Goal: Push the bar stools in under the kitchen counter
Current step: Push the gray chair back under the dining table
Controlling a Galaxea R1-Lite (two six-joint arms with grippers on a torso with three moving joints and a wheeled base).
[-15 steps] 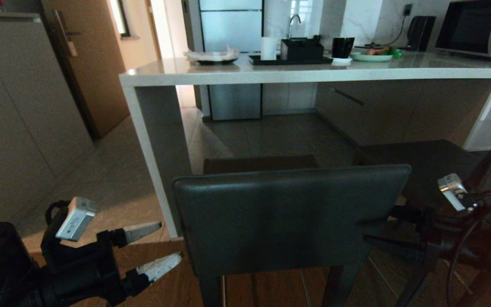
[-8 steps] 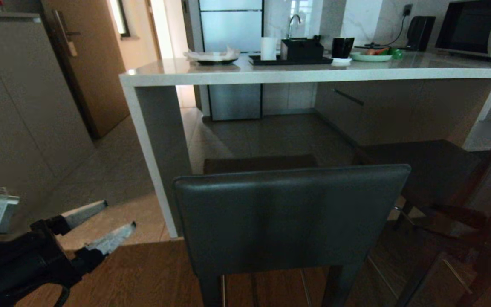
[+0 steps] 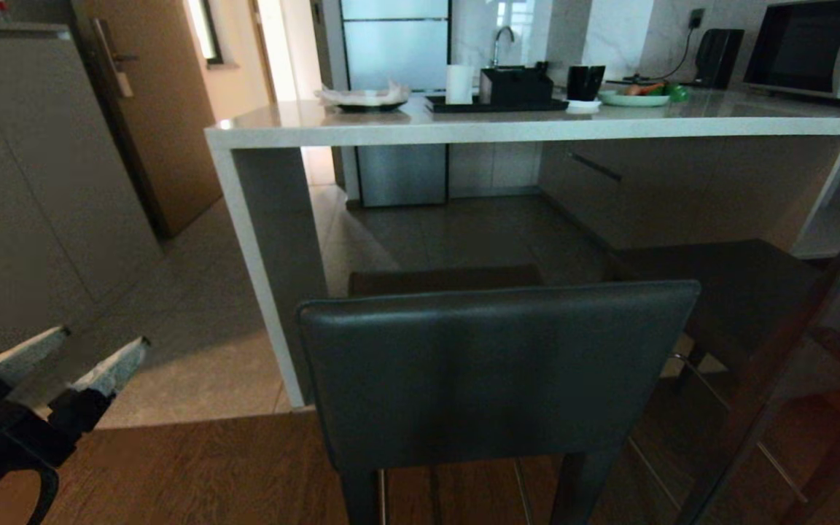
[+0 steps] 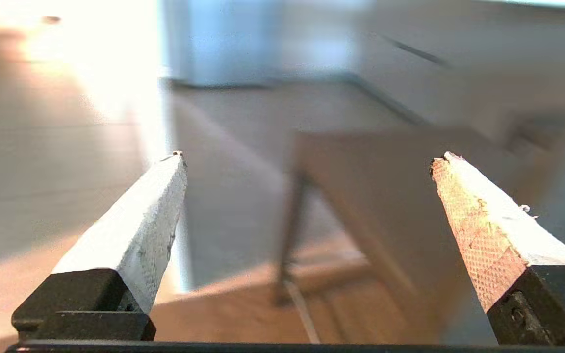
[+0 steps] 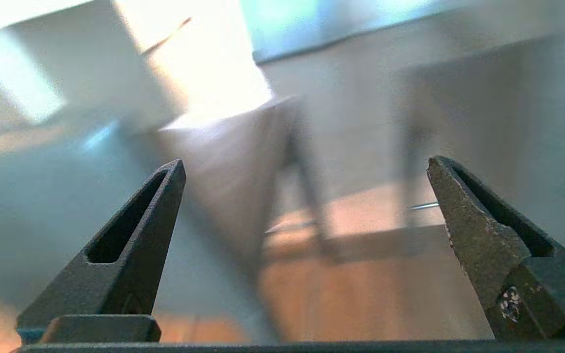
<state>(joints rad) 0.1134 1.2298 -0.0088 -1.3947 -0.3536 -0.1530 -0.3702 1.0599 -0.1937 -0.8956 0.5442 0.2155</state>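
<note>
The near bar stool [image 3: 499, 373] stands in front of the kitchen counter [image 3: 537, 130], its dark backrest toward me and its seat partly under the slab. A second bar stool [image 3: 719, 283] stands to its right, with the backrest at the frame's edge. My left gripper [image 3: 103, 339] is open at the lower left, well clear of the near stool and holding nothing. Its wrist view shows the left gripper [image 4: 309, 158] wide apart, with a blurred stool [image 4: 390, 196] ahead. The right gripper [image 5: 306, 163] is open and empty, facing blurred stool legs [image 5: 309, 196]. It is out of the head view.
The counter carries a dish [image 3: 364, 98], a black tray [image 3: 496, 104] with a white cup and black box, a black mug [image 3: 585, 82], a green plate [image 3: 635, 96] and a microwave [image 3: 817, 47]. Cabinets [image 3: 33, 189] and a door [image 3: 150, 109] stand left. The floor is wood, then tile.
Both arms have drawn back from the near stool. The left gripper slid to the lower left edge and the right gripper left the head view. The stools have not moved.
</note>
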